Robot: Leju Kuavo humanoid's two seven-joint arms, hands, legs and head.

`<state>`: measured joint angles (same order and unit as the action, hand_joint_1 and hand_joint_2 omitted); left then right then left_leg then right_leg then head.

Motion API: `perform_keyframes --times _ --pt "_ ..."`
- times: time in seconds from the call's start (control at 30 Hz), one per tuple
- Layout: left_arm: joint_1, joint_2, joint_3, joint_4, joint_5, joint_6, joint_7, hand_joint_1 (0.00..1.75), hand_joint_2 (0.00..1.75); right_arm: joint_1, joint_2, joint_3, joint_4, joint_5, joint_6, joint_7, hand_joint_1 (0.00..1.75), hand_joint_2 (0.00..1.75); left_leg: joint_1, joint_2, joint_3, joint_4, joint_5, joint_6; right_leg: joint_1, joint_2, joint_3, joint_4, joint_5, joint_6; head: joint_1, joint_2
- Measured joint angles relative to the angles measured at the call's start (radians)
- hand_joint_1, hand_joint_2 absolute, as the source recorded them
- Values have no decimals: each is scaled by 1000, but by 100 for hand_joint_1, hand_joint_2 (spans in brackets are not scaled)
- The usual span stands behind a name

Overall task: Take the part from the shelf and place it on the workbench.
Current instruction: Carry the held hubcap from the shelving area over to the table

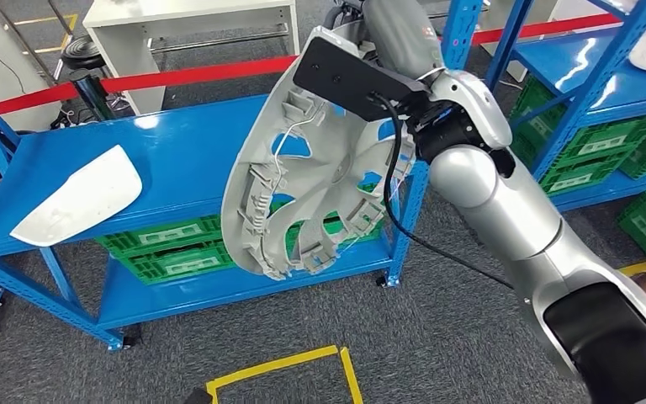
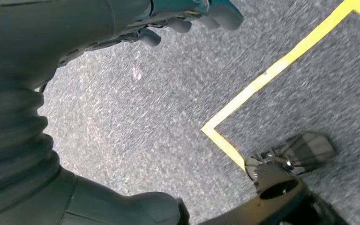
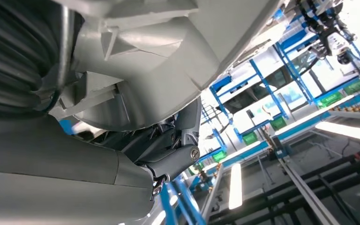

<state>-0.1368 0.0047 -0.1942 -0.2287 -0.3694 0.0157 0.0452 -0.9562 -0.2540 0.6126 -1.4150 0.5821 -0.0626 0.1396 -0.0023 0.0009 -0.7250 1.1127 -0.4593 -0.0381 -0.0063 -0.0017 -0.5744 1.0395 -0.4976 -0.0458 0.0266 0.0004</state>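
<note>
A large grey moulded plastic part, ribbed and with several cut-outs, hangs tilted in the air in front of the blue shelf. My right hand grips its upper right edge, the silver arm rising from the lower right. In the right wrist view the part's grey underside lies against my dark fingers. My left hand hangs over the grey carpet, holding nothing, its fingers loosely apart.
A white curved panel lies on the shelf's top level at the left. Green crates sit beneath it. Another blue rack with green crates stands at the right. Yellow tape marks the carpet. A red barrier strap runs behind.
</note>
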Motion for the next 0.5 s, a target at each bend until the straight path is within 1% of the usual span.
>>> perform_keyframes --times 0.03,0.07,0.1,0.13,0.17,0.2,0.23,0.27,0.3,0.33,0.37,0.4,0.43,0.47,0.5 --pt "0 -1 0 0 1 1 1 0 175 0 1 1 0 0 0 0 175 175 2 0 -15 61 -53 -6 0 0 -15 0 12 -2 -2 0" --pt "0 -1 0 0 2 2 1 0 175 0 2 2 1 0 0 0 175 175 3 0 -26 125 -93 -10 0 0 -31 0 25 -2 -2 0" --pt "0 -1 0 0 3 2 0 0 175 0 2 4 2 0 0 1 175 175 4 0 -28 175 -109 -12 0 1 -47 1 38 -2 -2 0" --pt "-1 0 0 0 4 2 0 0 175 1 3 5 3 1 0 2 175 175 4 0 -19 200 -102 -12 0 1 -63 2 50 0 -2 0" --pt "-1 2 0 0 5 0 -1 0 175 2 3 6 3 2 0 4 175 175 4 0 6 192 -78 -10 0 1 -79 2 63 2 -2 0" --pt "-1 3 0 0 4 -2 -2 0 175 2 3 6 4 3 0 6 175 175 4 -1 49 151 -52 -6 1 2 -93 3 75 4 -2 0" --pt "-2 7 0 0 3 -5 -3 0 175 2 3 6 3 4 0 8 175 175 3 -2 104 84 -45 1 1 1 -104 3 86 7 -2 0" --pt "-3 9 0 -1 1 -9 -4 0 175 2 3 5 3 5 0 9 175 175 0 -4 159 8 -52 7 1 1 -111 3 96 11 -2 0" --pt "-4 12 0 -2 -1 -12 -5 0 175 2 3 4 3 7 -1 10 175 175 -3 -5 198 -51 -65 13 1 0 -115 1 106 16 -2 0" --pt "-6 15 0 -2 -3 -16 -6 0 175 2 4 3 2 9 -1 12 175 175 -7 -6 218 -87 -79 18 0 -2 -116 -2 116 22 -3 0" --pt "-6 16 0 -3 -4 -19 -6 0 175 2 5 2 2 11 0 14 175 175 -10 -6 221 -101 -78 24 -1 -3 -115 -7 126 28 -3 0" --pt "-6 17 0 -3 -5 -22 -6 0 175 3 5 2 3 13 0 17 175 175 -9 -5 214 -102 -67 31 -2 -3 -117 -10 133 35 -5 0" --pt "-6 18 0 -2 -6 -25 -6 0 175 2 6 2 3 15 1 19 175 175 -7 -2 208 -105 -55 39 -2 -1 -123 -6 124 41 -6 0" --pt "-6 19 0 -3 -7 -27 -6 0 175 2 6 2 3 17 2 22 175 175 -4 1 198 -109 -42 47 -2 0 -132 13 97 46 -5 0" --pt "-6 20 0 -3 -8 -28 -6 0 175 2 6 1 3 18 4 23 175 175 -2 4 186 -111 -27 53 -3 2 -146 53 50 50 -4 0"
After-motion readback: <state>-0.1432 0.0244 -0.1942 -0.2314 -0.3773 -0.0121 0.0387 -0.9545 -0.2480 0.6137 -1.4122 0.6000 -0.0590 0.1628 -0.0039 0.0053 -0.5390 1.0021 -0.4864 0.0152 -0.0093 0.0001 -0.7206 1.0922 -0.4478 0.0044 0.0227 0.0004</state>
